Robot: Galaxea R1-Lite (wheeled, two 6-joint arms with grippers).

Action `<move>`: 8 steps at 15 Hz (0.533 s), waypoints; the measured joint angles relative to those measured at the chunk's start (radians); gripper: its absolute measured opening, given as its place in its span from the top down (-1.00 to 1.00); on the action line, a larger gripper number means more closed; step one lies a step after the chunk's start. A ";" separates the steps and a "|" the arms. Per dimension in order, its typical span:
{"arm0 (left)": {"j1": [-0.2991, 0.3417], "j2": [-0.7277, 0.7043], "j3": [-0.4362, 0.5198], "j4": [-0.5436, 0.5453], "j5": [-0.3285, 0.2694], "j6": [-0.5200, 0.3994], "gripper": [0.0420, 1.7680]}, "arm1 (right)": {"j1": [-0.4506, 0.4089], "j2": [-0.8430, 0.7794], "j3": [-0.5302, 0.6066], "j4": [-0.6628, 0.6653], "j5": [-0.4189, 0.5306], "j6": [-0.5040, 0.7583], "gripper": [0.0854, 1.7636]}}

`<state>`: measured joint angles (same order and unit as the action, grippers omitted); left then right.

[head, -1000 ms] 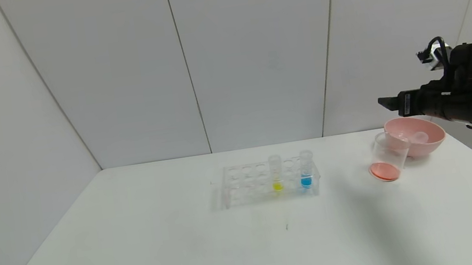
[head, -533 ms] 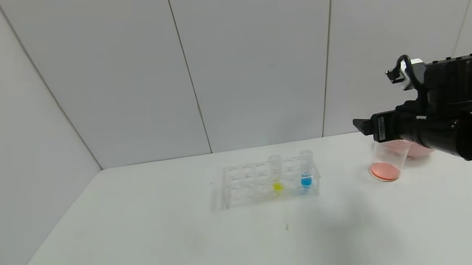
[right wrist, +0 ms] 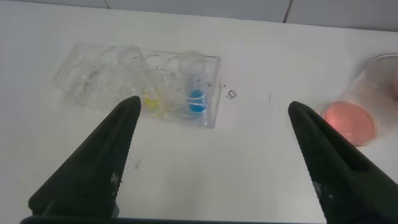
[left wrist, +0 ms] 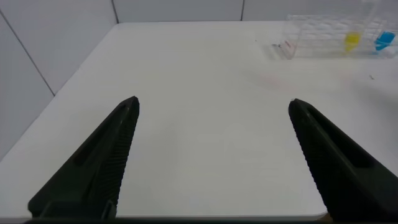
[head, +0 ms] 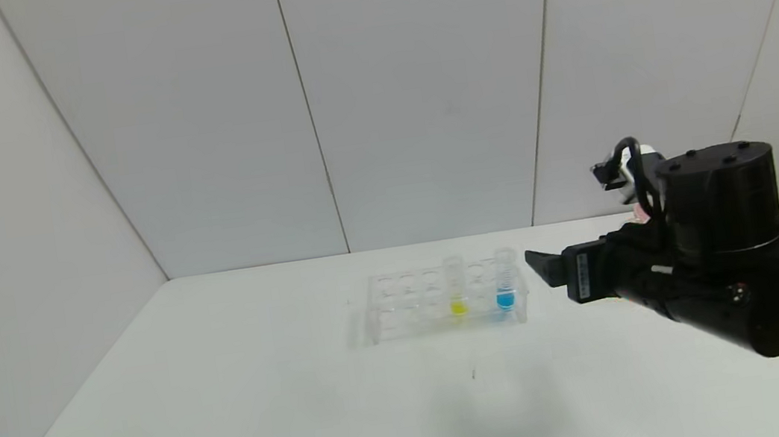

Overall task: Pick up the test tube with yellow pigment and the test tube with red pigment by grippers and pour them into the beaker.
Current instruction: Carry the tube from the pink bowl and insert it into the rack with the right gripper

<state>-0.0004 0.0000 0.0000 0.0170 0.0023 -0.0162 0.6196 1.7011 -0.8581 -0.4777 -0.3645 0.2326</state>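
Beside the clear tube rack point(head: 445, 300), on its right, hovers the right pincer point(head: 543, 267), fingers spread wide and empty. Its arm hides most of the beaker point(right wrist: 365, 102), which the right wrist view shows cut off at the edge, orange-red liquid inside. The yellow-pigment tube point(head: 455, 286) stands upright in the rack, left of the blue-liquid tube point(head: 506, 278). The left pincer point(left wrist: 211, 155) is open above the counter point(head: 233, 404), far left of the rack.

Head high, frontal; wrists low; rack point(head: 445, 300) shared.
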 joint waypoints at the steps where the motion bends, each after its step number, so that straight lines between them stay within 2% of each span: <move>1: 0.000 0.000 0.000 0.000 0.000 0.000 -0.94 | 0.056 0.010 0.000 -0.007 -0.034 0.010 -0.92; 4: 0.000 0.000 0.000 0.000 0.000 0.000 -0.94 | 0.168 0.060 -0.023 -0.013 -0.122 0.017 -0.92; 8: 0.000 0.000 0.000 0.000 0.000 0.000 -0.94 | 0.243 0.191 -0.131 -0.005 -0.247 0.040 -0.92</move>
<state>0.0000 0.0000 0.0000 0.0166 0.0023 -0.0166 0.8630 1.8919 -0.9889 -0.4830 -0.6119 0.2726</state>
